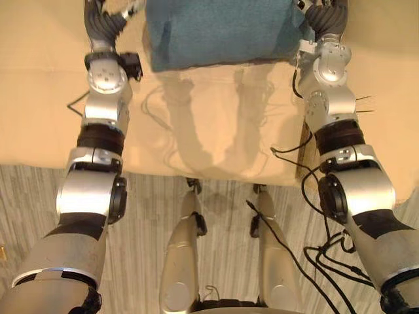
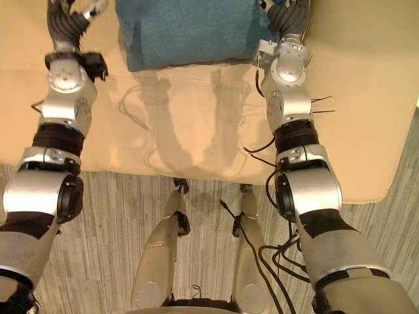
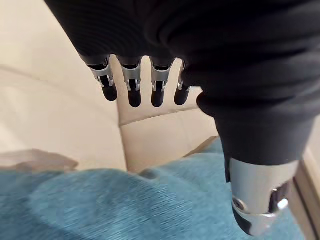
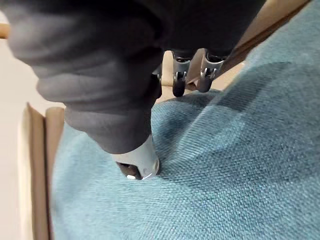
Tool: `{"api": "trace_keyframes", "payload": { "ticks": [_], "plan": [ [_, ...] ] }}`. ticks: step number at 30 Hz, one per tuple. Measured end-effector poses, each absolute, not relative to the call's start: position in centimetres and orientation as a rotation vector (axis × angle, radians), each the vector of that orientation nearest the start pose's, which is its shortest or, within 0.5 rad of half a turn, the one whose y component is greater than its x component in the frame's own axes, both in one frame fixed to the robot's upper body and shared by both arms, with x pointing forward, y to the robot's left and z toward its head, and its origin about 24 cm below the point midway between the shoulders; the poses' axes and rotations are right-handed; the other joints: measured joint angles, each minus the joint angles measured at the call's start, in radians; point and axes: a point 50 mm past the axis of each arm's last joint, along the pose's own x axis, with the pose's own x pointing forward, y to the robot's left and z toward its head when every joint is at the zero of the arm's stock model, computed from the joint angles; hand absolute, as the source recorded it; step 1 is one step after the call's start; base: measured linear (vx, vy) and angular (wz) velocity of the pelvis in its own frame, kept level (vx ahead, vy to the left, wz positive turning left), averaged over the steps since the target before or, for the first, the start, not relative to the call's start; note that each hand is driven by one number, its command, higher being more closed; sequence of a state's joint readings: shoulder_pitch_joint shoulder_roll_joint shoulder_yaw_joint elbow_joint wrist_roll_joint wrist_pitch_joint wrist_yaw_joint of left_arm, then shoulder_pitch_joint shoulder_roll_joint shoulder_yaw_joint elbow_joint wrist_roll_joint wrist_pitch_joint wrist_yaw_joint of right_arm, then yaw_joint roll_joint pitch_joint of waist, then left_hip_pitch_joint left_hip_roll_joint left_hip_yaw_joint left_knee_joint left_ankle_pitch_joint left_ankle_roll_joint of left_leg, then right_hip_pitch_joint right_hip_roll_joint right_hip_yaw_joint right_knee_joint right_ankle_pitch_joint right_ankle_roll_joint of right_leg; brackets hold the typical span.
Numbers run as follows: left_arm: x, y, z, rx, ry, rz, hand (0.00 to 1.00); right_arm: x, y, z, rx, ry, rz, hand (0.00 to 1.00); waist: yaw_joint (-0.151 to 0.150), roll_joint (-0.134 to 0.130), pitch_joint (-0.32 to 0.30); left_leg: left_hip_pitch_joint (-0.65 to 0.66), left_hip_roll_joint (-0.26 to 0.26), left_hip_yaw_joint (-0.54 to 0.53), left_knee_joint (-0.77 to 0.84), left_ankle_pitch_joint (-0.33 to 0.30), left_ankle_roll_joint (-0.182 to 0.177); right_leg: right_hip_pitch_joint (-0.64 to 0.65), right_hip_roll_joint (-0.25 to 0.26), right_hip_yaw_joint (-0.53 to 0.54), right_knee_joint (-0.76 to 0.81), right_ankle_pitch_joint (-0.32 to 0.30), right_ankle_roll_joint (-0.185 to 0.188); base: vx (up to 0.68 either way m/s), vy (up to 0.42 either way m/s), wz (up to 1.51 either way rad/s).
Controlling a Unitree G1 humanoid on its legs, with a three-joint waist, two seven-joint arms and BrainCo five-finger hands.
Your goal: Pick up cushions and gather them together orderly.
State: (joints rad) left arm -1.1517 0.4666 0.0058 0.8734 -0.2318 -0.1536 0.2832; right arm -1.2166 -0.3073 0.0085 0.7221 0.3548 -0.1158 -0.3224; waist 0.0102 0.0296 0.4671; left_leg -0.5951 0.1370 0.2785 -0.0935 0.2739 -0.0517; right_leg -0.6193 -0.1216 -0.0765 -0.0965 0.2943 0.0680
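Note:
A teal cushion (image 1: pixel 216 33) lies on the beige sofa seat (image 1: pixel 216 124) at the far edge of the eye views. My left hand (image 1: pixel 103 21) is beside the cushion's left end. In its wrist view the left hand (image 3: pixel 200 45) hovers just above the teal fabric (image 3: pixel 125 205) with straight fingers (image 3: pixel 134 87) and holds nothing. My right hand (image 1: pixel 327 16) is at the cushion's right end. In the right wrist view its thumb (image 4: pixel 140 160) rests on the cushion (image 4: pixel 225 165), while its straight fingers (image 4: pixel 179 82) reach to the cushion's far edge.
The sofa seat extends wide to the left of the cushion, with a seam between seat pads (image 3: pixel 122 145). Its front edge (image 1: pixel 216 171) runs across the middle of the eye views. Grey striped carpet (image 1: pixel 150 216) lies below it.

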Motion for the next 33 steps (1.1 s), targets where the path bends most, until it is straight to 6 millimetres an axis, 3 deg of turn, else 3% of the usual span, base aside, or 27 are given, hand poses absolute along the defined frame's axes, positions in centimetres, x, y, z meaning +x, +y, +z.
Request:
{"api": "trace_keyframes", "payload": {
  "ticks": [4,8,11,13,16,18,19,22,23,24,28,33],
  "plan": [
    [39.6,22.8,27.2,0.057,-0.505,0.351,0.00,39.6,-16.7,28.5,0.149,-0.555,-0.200,0.00,0.007,0.000,0.000,0.008,0.018,0.001,0.000,0.009,-0.013,0.005,0.015,-0.002,0.008,-0.001,-0.002,-0.06,0.008,-0.04],
    [37.5,23.3,27.0,0.038,-0.611,0.335,0.00,37.3,-18.2,27.3,0.159,-0.635,-0.209,0.00,0.010,0.000,0.000,0.058,0.024,0.008,0.000,0.009,-0.016,0.052,0.020,-0.003,0.013,-0.007,-0.006,-0.05,0.015,-0.02],
    [34.5,23.9,24.9,0.036,-0.677,0.321,0.00,34.1,-20.5,25.0,0.143,-0.705,-0.255,0.00,0.012,0.000,0.000,0.138,0.028,0.002,0.000,-0.001,-0.027,0.125,0.022,-0.010,0.041,-0.040,-0.007,-0.02,0.015,0.06],
    [32.5,24.3,22.5,0.036,-0.677,0.317,0.00,32.0,-22.1,22.3,0.100,-0.694,-0.297,0.00,0.018,0.000,-0.002,0.198,0.033,-0.006,0.000,-0.012,-0.033,0.170,0.024,-0.019,0.082,-0.078,-0.006,0.01,-0.008,0.11],
    [29.5,24.6,15.0,0.005,-0.495,0.313,0.00,29.0,-24.1,15.4,-0.004,-0.500,-0.342,0.00,0.032,-0.003,-0.098,0.246,0.034,-0.019,0.000,-0.054,-0.048,0.204,0.023,-0.032,0.124,-0.142,-0.004,0.06,-0.027,0.12],
    [26.8,24.7,8.7,0.022,-0.273,0.295,0.00,26.7,-24.2,10.4,-0.086,-0.324,-0.310,0.00,0.032,-0.004,-0.142,0.298,0.033,-0.031,0.018,-0.083,-0.056,0.270,0.020,-0.034,0.117,-0.160,0.003,0.08,-0.035,0.07],
    [26.0,24.7,7.3,0.023,-0.219,0.286,0.00,26.0,-24.2,9.2,-0.106,-0.280,-0.302,0.00,0.031,-0.004,-0.158,0.304,0.033,-0.032,0.024,-0.093,-0.055,0.281,0.019,-0.035,0.110,-0.161,0.004,0.06,-0.037,0.01],
    [21.8,24.4,0.5,0.064,0.078,0.242,0.00,22.3,-24.5,2.4,-0.192,0.010,-0.271,0.00,0.025,-0.006,-0.229,0.356,0.027,-0.031,0.025,-0.112,-0.056,0.347,0.016,-0.033,0.077,-0.166,0.011,0.07,-0.036,-0.02],
    [21.1,24.4,-0.6,0.071,0.131,0.234,0.00,21.6,-24.5,1.0,-0.203,0.070,-0.266,0.00,0.021,-0.007,-0.242,0.367,0.026,-0.031,0.025,-0.117,-0.054,0.359,0.016,-0.033,0.074,-0.169,0.015,0.07,-0.028,0.01],
    [19.3,24.3,-3.2,0.076,0.254,0.231,0.00,20.0,-24.6,-1.8,-0.208,0.203,-0.261,0.00,0.008,-0.009,-0.265,0.395,0.023,-0.030,0.025,-0.127,-0.056,0.389,0.013,-0.032,0.071,-0.175,0.021,0.08,-0.016,-0.02],
    [14.3,24.0,-9.0,0.066,0.577,0.237,0.00,15.1,-24.4,-8.1,-0.204,0.545,-0.240,0.00,0.004,-0.025,-0.323,0.498,0.018,0.010,0.024,-0.163,-0.061,0.474,0.010,-0.002,0.055,-0.188,0.029,0.08,0.005,-0.21],
    [9.3,23.1,-12.9,0.087,0.847,0.211,0.00,10.4,-24.9,-11.6,-0.186,0.783,-0.279,0.00,-0.001,-0.032,-0.391,0.595,0.017,0.040,0.010,-0.190,-0.069,0.542,0.011,0.023,0.049,-0.209,0.031,0.05,0.013,-0.18]
  ]
}}
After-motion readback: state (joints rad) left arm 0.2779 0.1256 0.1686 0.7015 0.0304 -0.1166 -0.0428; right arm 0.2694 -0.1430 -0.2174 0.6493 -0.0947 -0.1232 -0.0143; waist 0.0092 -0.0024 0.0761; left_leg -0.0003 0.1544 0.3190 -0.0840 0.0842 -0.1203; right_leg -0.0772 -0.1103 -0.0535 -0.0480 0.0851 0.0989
